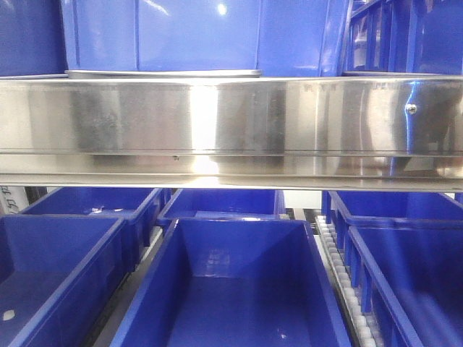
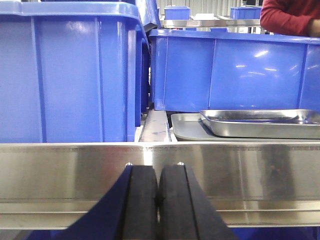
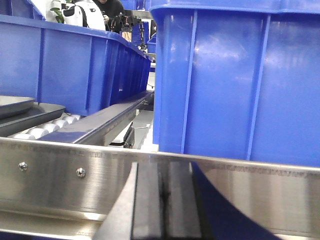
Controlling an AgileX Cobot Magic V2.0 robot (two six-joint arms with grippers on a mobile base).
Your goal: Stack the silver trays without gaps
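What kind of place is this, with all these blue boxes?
Probably a warehouse or factory sorting line: blue plastic bins on roller tracks, a steel shelf rail, and silver trays.

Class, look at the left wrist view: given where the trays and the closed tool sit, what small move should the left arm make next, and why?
Probably lift the left tool above the steel rail and open it. It is shut and empty, low in front of the rail, while the upper silver tray lies skewed on the lower tray behind it, to the right.
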